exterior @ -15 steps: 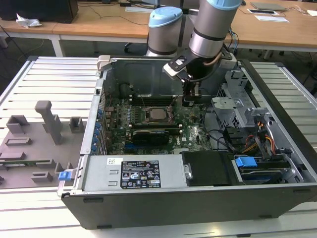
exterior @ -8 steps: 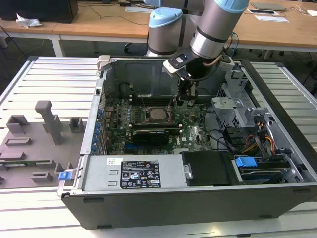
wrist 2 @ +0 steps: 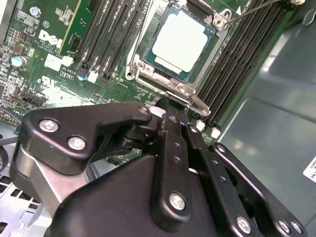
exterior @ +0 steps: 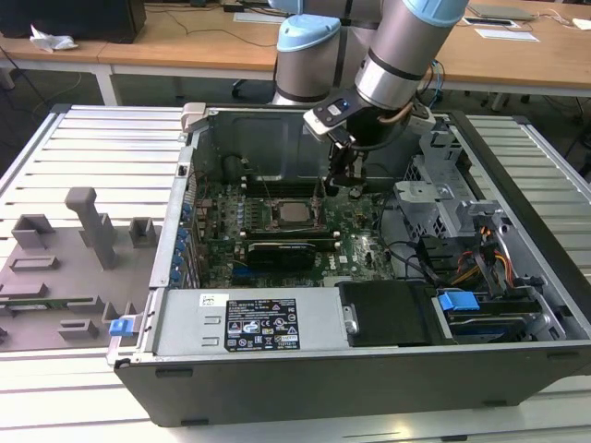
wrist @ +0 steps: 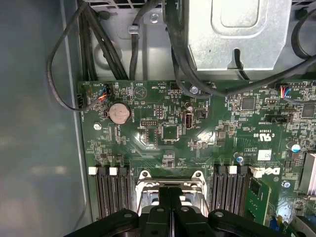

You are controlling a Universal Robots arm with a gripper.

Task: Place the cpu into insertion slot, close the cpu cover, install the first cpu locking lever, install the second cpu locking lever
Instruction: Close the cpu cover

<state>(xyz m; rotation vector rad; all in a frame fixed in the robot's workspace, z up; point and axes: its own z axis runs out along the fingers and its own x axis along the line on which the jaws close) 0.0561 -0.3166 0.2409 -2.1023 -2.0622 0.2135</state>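
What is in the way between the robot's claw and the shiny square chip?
Nothing visible is. The cpu lies bare in the window of the cpu cover, and the gripper hangs right at the cover's edge.

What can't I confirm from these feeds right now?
- Gripper tip contact: hidden by its own body in both wrist views.
- Cover: in the first wrist view mostly behind the gripper and cut by the picture's edge.
- Lever: one end runs behind the gripper in the second wrist view; latching too small in the exterior view.
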